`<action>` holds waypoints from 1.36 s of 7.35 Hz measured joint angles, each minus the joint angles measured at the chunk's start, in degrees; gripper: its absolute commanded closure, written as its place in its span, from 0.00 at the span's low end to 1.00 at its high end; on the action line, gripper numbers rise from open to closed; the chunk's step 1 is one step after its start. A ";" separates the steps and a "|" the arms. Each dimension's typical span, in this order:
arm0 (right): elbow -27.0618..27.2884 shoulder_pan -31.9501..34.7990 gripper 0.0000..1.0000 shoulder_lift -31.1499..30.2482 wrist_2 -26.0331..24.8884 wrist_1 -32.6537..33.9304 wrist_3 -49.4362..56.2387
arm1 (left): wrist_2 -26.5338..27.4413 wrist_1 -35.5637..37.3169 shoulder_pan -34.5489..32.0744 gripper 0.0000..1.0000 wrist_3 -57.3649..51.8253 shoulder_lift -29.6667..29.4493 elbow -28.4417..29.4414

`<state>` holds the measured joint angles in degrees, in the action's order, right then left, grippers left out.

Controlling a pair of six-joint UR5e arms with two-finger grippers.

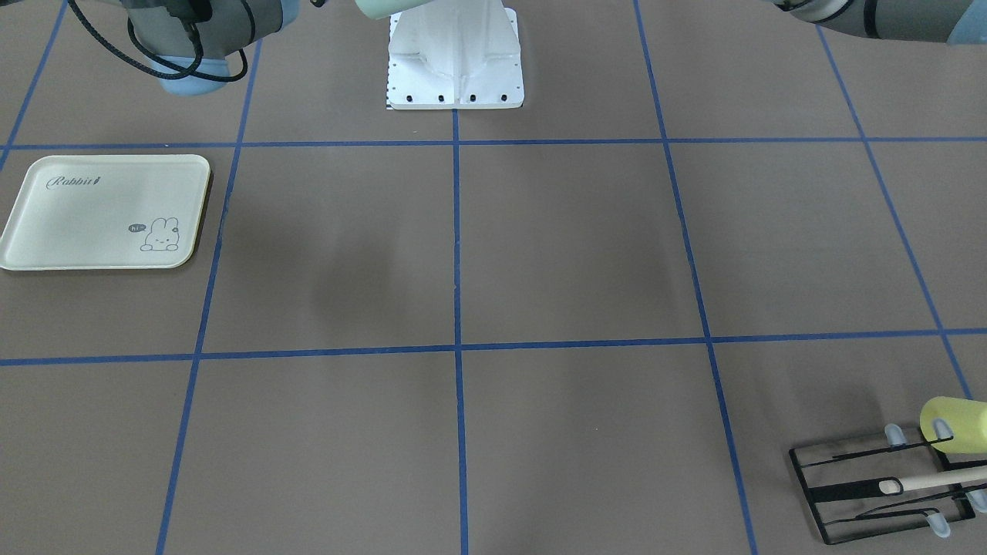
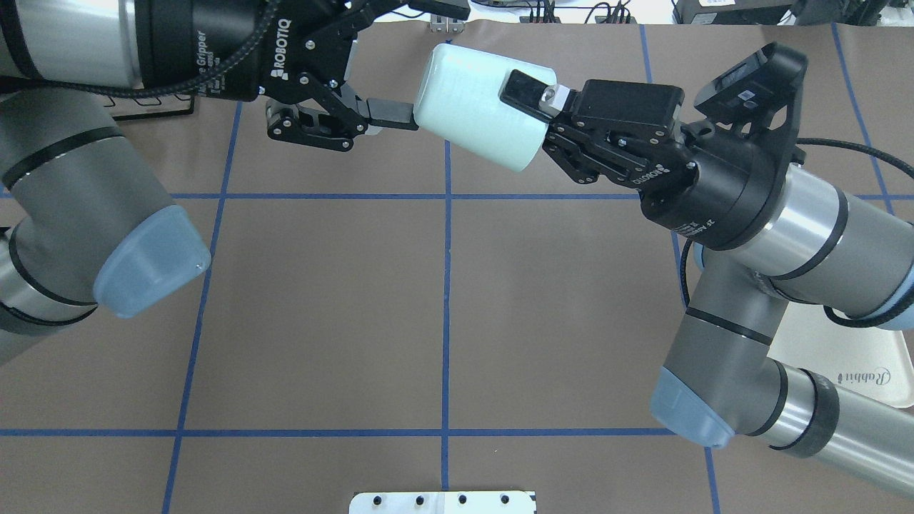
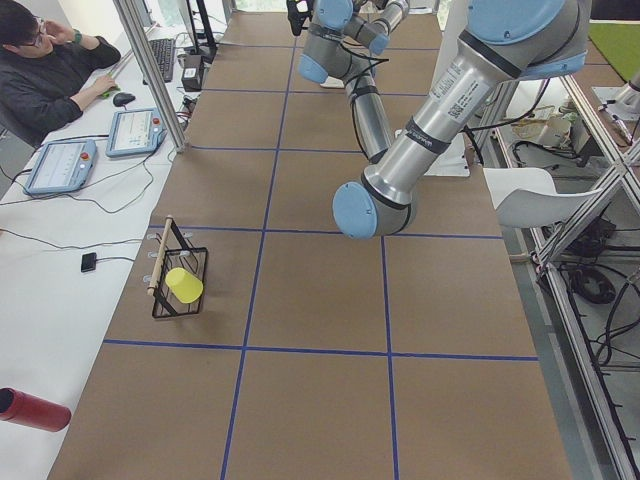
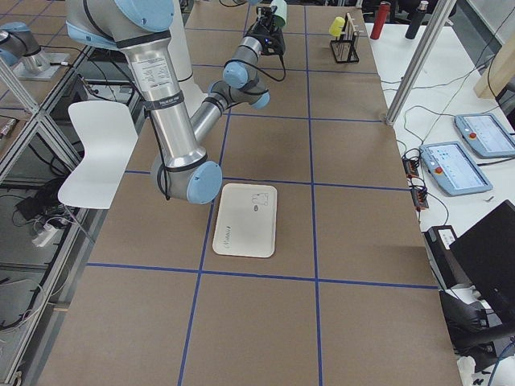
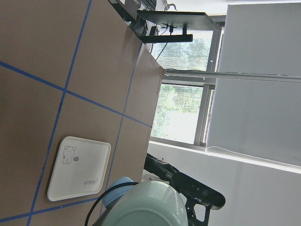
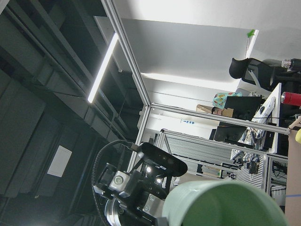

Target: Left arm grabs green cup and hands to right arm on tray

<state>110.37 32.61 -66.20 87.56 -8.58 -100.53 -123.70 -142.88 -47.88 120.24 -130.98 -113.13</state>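
Observation:
The pale mint-green cup [image 2: 475,107] hangs on its side high above the table's middle. My right gripper [image 2: 532,114] is shut on its rim end; one finger [image 2: 525,89] lies on the outer wall and the other is hidden. My left gripper [image 2: 428,63] is open around the cup's base end, jaws spread wide, with its lower fingertip [image 2: 391,114] at the base edge. The cup's base shows in the left wrist view [image 5: 146,205] and its open mouth in the right wrist view [image 6: 225,207]. The cream Rabbit tray [image 1: 104,212] lies flat on my right side, with nothing on it.
A black wire rack [image 1: 887,478] with a pale yellow cup [image 1: 954,424] and a wooden stick stands at the table's far corner on my left. The white robot base [image 1: 455,62] is at the table's near edge. An operator [image 3: 40,70] sits at a side desk.

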 measured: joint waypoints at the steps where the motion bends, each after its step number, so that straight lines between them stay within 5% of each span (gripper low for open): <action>1: -0.03 0.36 1.00 -0.17 -0.05 0.00 -0.48 | 0.04 0.11 -0.15 0.00 -0.29 0.14 0.25; 4: 0.12 4.45 1.00 -1.53 -0.02 3.22 -3.05 | 1.67 0.53 -1.11 0.00 -1.94 1.45 0.56; 6: 0.86 8.96 1.00 -2.78 2.91 12.60 -3.20 | 4.11 0.80 -2.23 0.00 -6.81 3.96 0.40; 10: 0.73 27.42 1.00 -3.35 27.03 38.40 2.83 | 1.43 14.28 -6.52 0.00 -30.42 7.01 -0.57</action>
<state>111.10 60.03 -69.55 114.59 29.82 -97.71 -122.27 -128.60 -54.40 89.83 -123.97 -113.70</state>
